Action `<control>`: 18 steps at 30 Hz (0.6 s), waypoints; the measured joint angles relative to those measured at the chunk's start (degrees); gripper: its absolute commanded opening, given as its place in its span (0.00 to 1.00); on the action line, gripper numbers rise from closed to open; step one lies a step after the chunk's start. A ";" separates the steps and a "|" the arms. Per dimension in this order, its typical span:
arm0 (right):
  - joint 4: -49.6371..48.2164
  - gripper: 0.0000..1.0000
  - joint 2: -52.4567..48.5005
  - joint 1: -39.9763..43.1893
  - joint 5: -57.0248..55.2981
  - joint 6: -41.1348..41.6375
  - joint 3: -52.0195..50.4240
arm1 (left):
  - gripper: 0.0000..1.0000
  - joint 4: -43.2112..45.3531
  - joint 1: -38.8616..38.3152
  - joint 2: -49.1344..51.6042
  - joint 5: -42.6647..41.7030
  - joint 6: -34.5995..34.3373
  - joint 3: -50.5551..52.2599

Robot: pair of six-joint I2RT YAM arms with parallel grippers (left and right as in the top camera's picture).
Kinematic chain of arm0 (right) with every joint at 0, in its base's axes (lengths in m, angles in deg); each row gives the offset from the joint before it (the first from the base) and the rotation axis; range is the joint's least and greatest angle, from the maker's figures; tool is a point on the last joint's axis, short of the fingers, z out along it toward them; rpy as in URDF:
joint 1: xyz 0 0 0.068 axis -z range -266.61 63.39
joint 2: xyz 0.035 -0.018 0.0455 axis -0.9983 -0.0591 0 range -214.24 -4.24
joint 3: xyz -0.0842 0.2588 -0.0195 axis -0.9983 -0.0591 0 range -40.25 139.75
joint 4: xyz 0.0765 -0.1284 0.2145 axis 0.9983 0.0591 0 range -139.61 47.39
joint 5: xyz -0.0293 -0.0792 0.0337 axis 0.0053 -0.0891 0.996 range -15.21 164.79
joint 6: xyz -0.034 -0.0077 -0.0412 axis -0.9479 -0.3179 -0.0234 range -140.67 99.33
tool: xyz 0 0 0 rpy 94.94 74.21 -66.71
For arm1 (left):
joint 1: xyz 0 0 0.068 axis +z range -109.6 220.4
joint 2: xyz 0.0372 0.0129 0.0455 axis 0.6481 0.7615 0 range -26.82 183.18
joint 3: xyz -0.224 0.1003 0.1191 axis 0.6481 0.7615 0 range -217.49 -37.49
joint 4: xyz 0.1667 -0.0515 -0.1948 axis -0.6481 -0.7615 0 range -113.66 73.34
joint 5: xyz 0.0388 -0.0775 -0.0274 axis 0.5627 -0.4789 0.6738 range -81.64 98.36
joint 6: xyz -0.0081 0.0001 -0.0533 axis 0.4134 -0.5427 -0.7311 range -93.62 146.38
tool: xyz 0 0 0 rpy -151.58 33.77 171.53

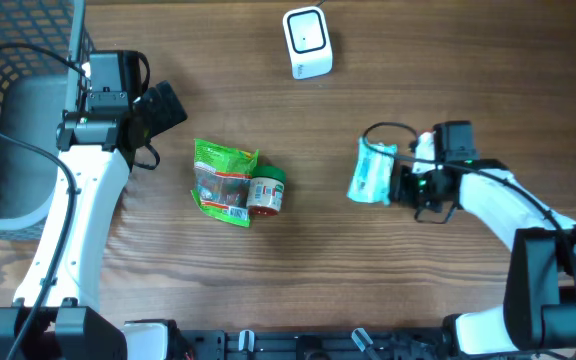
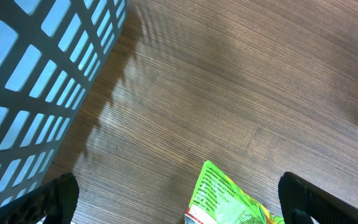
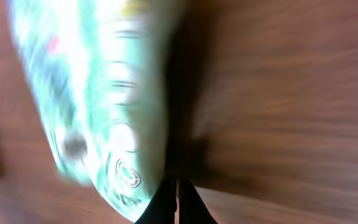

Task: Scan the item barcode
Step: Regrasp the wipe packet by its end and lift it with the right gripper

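A pale teal packet (image 1: 372,173) hangs at the tip of my right gripper (image 1: 400,182), right of the table's middle. In the right wrist view that packet (image 3: 98,93) is blurred and fills the left side. The right gripper (image 3: 176,196) is shut, its dark fingers pinching the packet's edge. The white barcode scanner (image 1: 307,42) stands at the back centre, apart from both arms. My left gripper (image 1: 164,106) hovers at the left near the basket, open with nothing in it. In its wrist view the left gripper (image 2: 182,200) has wide-spread fingers (image 2: 59,198).
A green snack bag (image 1: 222,180) lies in the middle beside a small jar (image 1: 266,192); the bag's corner (image 2: 229,196) shows between the left fingers. A dark wire basket (image 1: 8,110) occupies the left edge, and its wall (image 2: 36,81) is close to the left gripper.
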 measured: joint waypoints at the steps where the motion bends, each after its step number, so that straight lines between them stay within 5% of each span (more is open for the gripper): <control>1: 0.04 0.09 0.00 -1.46 1.44 -0.22 -0.35 | 1.00 0.02 0.00 0.00 0.00 0.00 0.00; 5: 1.05 0.15 -0.04 -9.53 6.93 -2.01 -0.61 | 1.00 0.02 0.00 0.00 0.00 0.00 0.00; 11: 16.55 0.38 0.66 -7.37 6.93 -6.56 10.47 | 1.00 0.02 0.00 0.00 0.00 0.00 0.00; 13: 16.37 0.66 1.60 -6.62 6.93 -7.58 16.28 | 1.00 0.00 0.00 0.00 -0.02 0.00 0.00; 14: 16.31 0.73 3.04 -5.57 6.03 -8.41 18.34 | 1.00 0.00 0.00 0.00 0.00 0.00 0.00; 18: 15.91 0.75 3.50 -3.30 -1.55 -14.10 20.94 | 1.00 0.00 0.00 0.00 0.00 0.00 0.00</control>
